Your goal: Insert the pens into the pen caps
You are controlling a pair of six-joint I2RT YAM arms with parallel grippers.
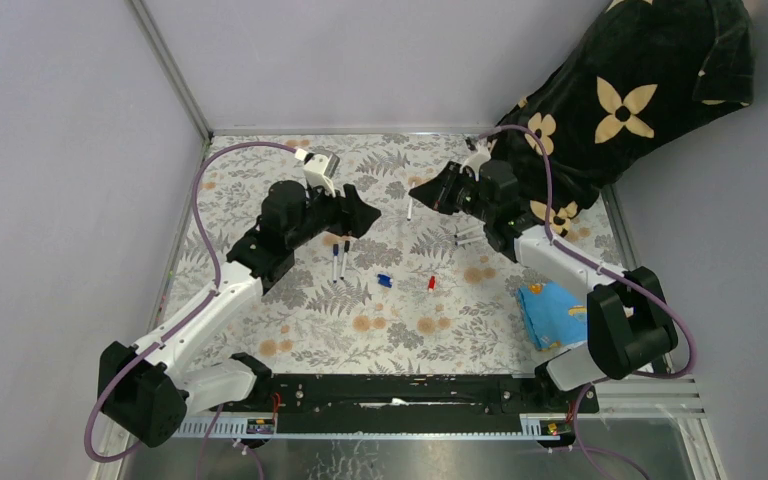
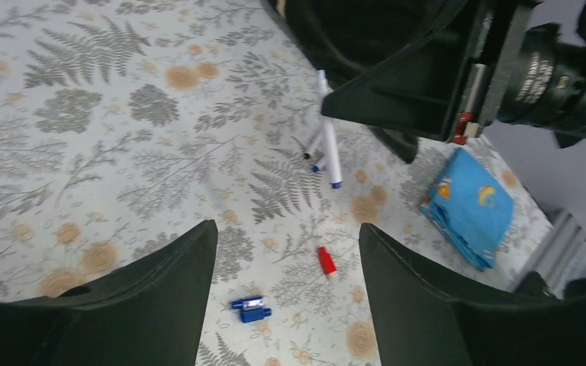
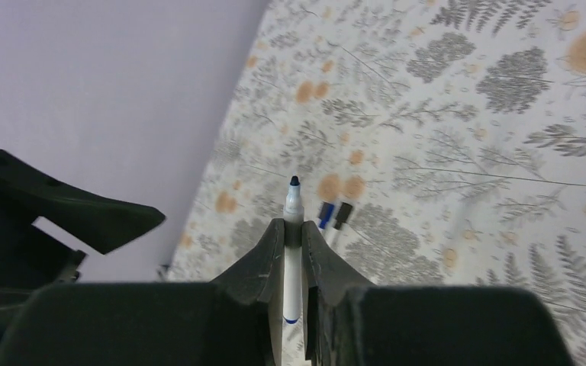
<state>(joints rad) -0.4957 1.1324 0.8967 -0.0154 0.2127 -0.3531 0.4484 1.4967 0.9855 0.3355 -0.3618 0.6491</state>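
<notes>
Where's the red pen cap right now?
Top view: the red cap lies mid-table, just right of the blue cap and left of the folded blue cloth.

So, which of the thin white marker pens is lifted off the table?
The white blue-tipped pen pinched in the right gripper; the other pens lie flat on the fern-printed table cover.

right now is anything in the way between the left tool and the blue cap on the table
Nothing visible. The left tool is open, and the blue cap lies ahead of it on bare table cover. The red cap lies apart to one side, and the right tool, shut on a pen, is farther off.
</notes>
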